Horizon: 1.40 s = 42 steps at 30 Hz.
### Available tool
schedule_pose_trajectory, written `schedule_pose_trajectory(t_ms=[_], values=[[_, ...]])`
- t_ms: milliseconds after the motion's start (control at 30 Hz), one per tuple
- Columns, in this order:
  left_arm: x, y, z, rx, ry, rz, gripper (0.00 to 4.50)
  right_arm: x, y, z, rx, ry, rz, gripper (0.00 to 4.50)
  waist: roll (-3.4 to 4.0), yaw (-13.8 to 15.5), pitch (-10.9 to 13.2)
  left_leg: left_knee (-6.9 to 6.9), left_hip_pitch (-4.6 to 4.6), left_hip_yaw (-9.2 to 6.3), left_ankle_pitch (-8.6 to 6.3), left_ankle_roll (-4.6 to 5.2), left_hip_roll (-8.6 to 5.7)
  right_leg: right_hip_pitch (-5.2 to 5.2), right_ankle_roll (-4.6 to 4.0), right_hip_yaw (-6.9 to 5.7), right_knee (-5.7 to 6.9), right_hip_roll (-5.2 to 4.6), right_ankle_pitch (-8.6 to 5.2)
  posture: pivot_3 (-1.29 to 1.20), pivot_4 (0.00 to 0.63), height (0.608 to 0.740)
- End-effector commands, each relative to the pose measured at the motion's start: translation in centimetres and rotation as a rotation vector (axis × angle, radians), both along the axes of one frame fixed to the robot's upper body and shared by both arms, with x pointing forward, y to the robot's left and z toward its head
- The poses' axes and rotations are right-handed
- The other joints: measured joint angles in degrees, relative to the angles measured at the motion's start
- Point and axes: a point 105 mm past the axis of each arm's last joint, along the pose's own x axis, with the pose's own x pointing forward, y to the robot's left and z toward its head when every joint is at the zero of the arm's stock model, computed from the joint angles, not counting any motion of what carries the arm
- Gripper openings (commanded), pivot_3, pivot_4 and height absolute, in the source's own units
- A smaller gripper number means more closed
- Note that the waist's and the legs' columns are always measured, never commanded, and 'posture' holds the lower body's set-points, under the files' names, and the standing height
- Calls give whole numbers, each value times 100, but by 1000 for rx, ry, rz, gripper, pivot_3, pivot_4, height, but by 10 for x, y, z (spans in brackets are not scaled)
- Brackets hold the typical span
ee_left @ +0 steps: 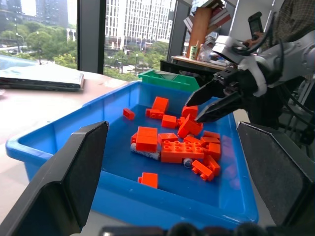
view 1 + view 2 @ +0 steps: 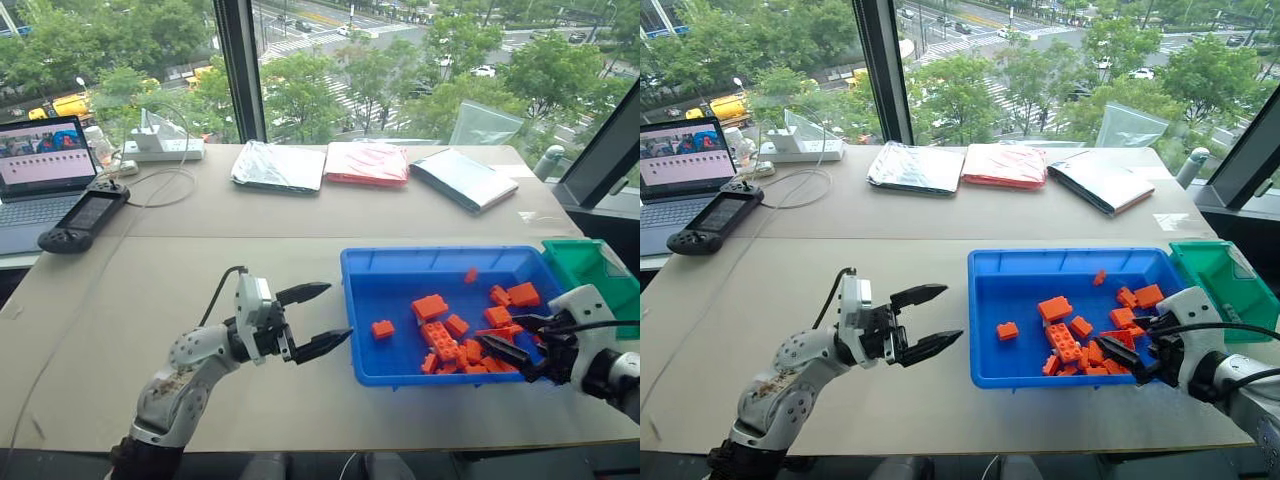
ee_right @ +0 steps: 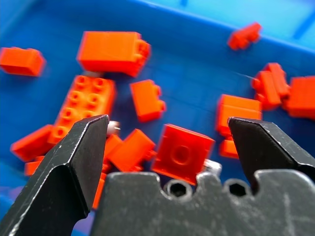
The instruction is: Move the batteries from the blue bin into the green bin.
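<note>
Both grippers stand wide open and empty: right gripper (image 3: 167,147) poised over studded orange bricks (image 3: 86,105) in the glossy blue bin (image 2: 380,275), silvery batteries (image 1: 145,153) half-buried below its fingertips; left gripper (image 2: 322,318) beside the bin. Beyond sits the green bin (image 2: 585,265) on a tan table (image 2: 200,240).
</note>
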Motion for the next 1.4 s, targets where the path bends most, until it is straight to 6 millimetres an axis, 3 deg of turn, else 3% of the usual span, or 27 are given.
schedule_pose_trajectory(t_ms=[33,500,600,767,867,1400], values=[[-2,-2,8,-2,-53,-38,4500,6,-5,4,-68,13,-42,4483,1,-13,0,0,0,0,0,0,1,0,0,0,0,0,0,0,150,740],[1,-5,16,-13,-58,-39,4500,4,-8,-6,-50,114,-80,4483,2,-3,0,0,-3,-1,0,1,0,0,1,-2,-2,0,0,0,150,740],[0,-6,16,-12,-58,-41,4500,5,-7,-5,-56,111,-74,3785,2,-3,0,0,-4,-1,0,1,-1,0,1,-2,-3,0,0,0,150,740],[2,-6,17,-13,-60,-30,4500,7,-6,-4,-63,104,-68,1970,3,-5,0,0,-4,-2,0,1,0,-1,1,-3,-3,0,0,0,150,740],[2,-5,18,-12,-61,-26,4500,9,-8,-4,-76,95,-74,1375,2,-5,0,0,-3,-2,0,1,0,-1,1,-2,-3,1,0,0,150,740],[2,-6,15,-9,-48,-25,4500,4,-18,9,-98,53,-71,1375,3,-4,0,0,-4,-1,0,1,-1,-1,1,-3,-3,0,0,0,150,740]])
